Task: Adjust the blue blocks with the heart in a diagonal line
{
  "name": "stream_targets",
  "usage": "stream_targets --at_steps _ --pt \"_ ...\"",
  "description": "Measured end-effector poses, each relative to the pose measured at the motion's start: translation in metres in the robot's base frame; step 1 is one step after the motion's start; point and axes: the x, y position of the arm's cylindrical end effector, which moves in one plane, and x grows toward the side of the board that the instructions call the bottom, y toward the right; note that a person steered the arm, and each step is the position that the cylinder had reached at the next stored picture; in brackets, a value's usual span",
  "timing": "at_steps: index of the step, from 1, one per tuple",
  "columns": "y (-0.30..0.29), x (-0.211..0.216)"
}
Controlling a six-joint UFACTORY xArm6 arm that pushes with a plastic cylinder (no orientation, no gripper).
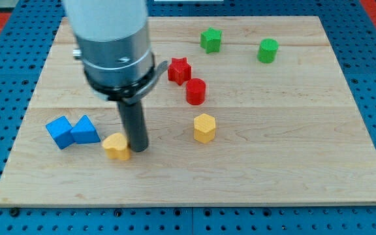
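Observation:
A blue cube [59,132] and a blue triangular block [84,130] sit side by side, touching, at the view's lower left of the wooden board [292,130]. A yellow heart block [117,146] lies just to their right and slightly lower. My tip [138,150] rests at the heart's right side, touching it or nearly so. The rod rises from there into the grey arm body at the view's top.
A yellow hexagonal block [204,128] sits right of my tip. A red star [179,70] and a red cylinder [196,91] lie above it. A green star [211,40] and a green cylinder [267,50] are near the view's top.

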Motion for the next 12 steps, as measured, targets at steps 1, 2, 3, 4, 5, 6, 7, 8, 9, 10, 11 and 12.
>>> stream_targets --at_steps 1,2,3,4,5,6,7,8,9,10,11,12 --pt "0.016 0.004" --pt "0.041 0.046" --pt "-0.09 0.055" --pt "-0.103 0.001" --pt "-0.117 -0.03" --pt "-0.155 -0.052" --pt "-0.134 -0.023" --pt "-0.179 -0.041" --pt "-0.164 -0.102" --pt "-0.119 -0.137" --pt "-0.015 -0.075" --pt "0.013 -0.026"
